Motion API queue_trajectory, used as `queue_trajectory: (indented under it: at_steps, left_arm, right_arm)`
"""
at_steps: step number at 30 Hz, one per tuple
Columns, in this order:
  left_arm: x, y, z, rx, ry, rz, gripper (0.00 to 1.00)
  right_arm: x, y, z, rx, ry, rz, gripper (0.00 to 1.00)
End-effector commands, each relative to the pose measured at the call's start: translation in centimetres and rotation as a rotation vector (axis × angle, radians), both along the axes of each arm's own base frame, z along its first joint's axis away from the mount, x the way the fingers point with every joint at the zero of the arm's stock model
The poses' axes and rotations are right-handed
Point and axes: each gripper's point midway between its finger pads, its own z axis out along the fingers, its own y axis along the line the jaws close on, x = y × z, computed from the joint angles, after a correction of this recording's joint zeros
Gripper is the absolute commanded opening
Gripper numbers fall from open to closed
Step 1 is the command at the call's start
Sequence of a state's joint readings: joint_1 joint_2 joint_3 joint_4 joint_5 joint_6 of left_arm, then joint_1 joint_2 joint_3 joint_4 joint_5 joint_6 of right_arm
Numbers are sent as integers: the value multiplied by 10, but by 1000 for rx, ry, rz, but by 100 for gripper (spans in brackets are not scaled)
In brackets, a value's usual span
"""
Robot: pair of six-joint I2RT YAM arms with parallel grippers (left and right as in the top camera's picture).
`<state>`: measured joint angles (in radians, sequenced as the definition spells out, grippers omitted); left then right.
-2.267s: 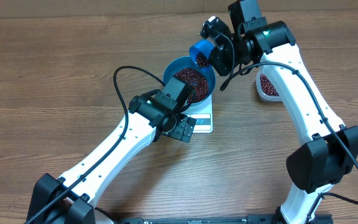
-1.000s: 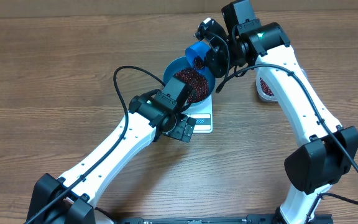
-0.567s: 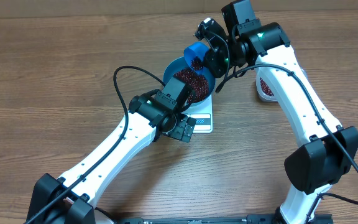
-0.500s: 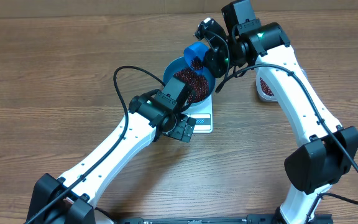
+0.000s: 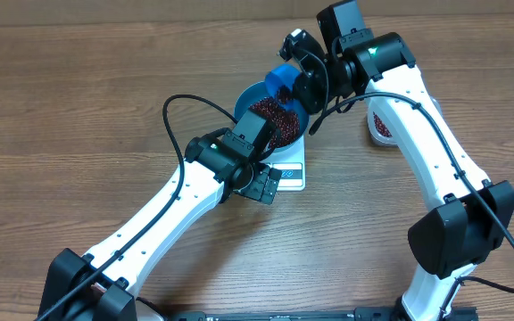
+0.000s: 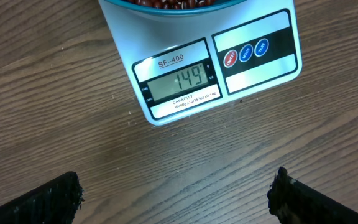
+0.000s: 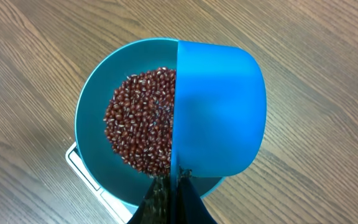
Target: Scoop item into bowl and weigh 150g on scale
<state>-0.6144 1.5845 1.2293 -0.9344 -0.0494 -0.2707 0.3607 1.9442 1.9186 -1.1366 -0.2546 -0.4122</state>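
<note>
Right gripper (image 7: pixel 175 182) is clamped tight on the thin handle of the blue scoop (image 7: pixel 219 109). It holds the scoop tipped on its side over the far rim of the blue bowl (image 7: pixel 91 93) (from the wrist cam you mostly see the scoop's smooth back). The right arm comes up along the right side of the table and bends over at the far end, wrist pointing down at the bowl.

The beans (image 7: pixel 140 121) sit heaped in the bowl. The bowl stands on the white scale (image 6: pixel 257 71), and the display reads 149.

Left gripper (image 6: pixel 176 198) has its jaws spread wide with nothing in them. It hovers over bare wood just on the near side of the scale's display edge, and the left arm reaches in diagonally from the near left.

A clear tub (image 5: pixel 383 125) with more beans sits right of the bowl, tucked partly under the right arm. Plain wooden table (image 5: pixel 78 98) stretches off to the left and far left.
</note>
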Motion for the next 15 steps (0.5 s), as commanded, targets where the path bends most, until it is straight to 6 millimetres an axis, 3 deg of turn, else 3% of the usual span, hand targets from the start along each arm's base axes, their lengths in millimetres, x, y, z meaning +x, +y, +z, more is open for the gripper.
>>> queue_trajectory:
  at_steps: [1, 15]
  left_arm:
    - [-1, 3, -2, 15, -1, 1, 100]
    - [-1, 3, -2, 15, -1, 1, 100]
  right_arm:
    - [2, 1, 28, 21, -72, 0, 4]
    - [3, 3, 30, 37, -72, -10, 4]
